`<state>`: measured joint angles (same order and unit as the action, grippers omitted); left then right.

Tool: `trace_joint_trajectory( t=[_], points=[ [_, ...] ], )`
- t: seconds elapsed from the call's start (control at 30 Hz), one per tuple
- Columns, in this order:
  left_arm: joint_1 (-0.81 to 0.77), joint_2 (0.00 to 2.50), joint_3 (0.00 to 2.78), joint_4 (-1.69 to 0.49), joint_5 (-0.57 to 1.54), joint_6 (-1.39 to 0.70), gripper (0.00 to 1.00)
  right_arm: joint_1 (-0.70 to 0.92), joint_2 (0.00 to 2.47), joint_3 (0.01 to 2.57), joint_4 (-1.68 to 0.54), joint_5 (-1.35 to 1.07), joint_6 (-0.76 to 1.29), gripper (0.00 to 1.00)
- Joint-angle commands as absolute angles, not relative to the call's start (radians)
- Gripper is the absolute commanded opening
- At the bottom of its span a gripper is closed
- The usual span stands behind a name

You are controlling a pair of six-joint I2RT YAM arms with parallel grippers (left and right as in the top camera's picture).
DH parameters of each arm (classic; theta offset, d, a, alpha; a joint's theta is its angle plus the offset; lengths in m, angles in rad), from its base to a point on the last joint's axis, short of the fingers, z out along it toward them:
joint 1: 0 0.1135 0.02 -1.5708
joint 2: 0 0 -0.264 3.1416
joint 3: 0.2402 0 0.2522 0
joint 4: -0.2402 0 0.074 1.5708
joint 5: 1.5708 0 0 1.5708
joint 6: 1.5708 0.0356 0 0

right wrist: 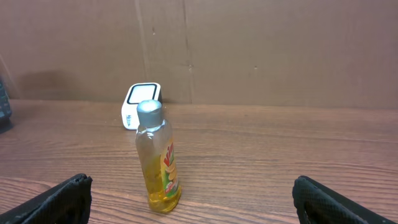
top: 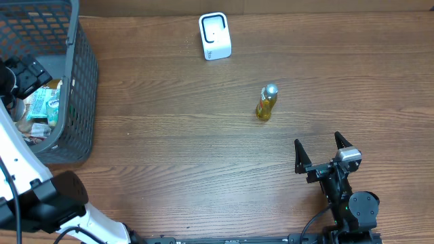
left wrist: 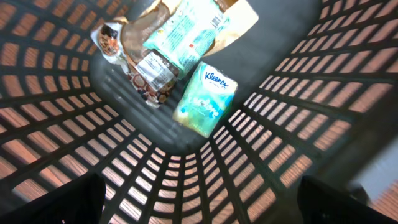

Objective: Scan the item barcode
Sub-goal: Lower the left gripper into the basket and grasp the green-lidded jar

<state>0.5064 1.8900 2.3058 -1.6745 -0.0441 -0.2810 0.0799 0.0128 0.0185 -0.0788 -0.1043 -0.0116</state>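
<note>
A small bottle of yellow liquid [top: 266, 103] with a silver cap stands upright mid-table, and in the right wrist view the bottle [right wrist: 158, 162] is just ahead, left of centre. The white scanner [top: 215, 36] stands at the table's far edge. My right gripper [top: 317, 142] is open on the near side of the bottle, holding nothing. My left gripper [left wrist: 202, 205] is open inside the dark mesh basket [left wrist: 298, 124], above a Kleenex tissue pack [left wrist: 205, 99], a teal packet [left wrist: 183, 34] and a brown snack packet [left wrist: 146, 68].
The basket [top: 81, 81] stands at the table's left edge with my left arm [top: 20, 163] reaching over its rim. A brown cardboard wall [right wrist: 249, 50] rises behind the scanner [right wrist: 140, 106].
</note>
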Motion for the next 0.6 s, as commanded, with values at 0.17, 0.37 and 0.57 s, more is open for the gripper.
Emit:
trace_joint_trajectory(
  t=[0.17, 0.37, 0.57],
  points=[
    [0.532, 1.909, 2.105, -1.572, -0.032, -0.231, 1.00, 0.078, 0.003, 0.008, -0.075, -0.103, -0.016, 1.00],
    [0.606, 1.909, 1.953, -1.463, 0.104, -0.154, 1.00, 0.078, 0.003, 0.008, -0.075, -0.103, -0.016, 1.00],
    [0.638, 1.909, 1.842, -1.380, 0.178, -0.108, 1.00, 0.078, 0.003, 0.008, -0.075, -0.103, -0.016, 1.00]
  ],
)
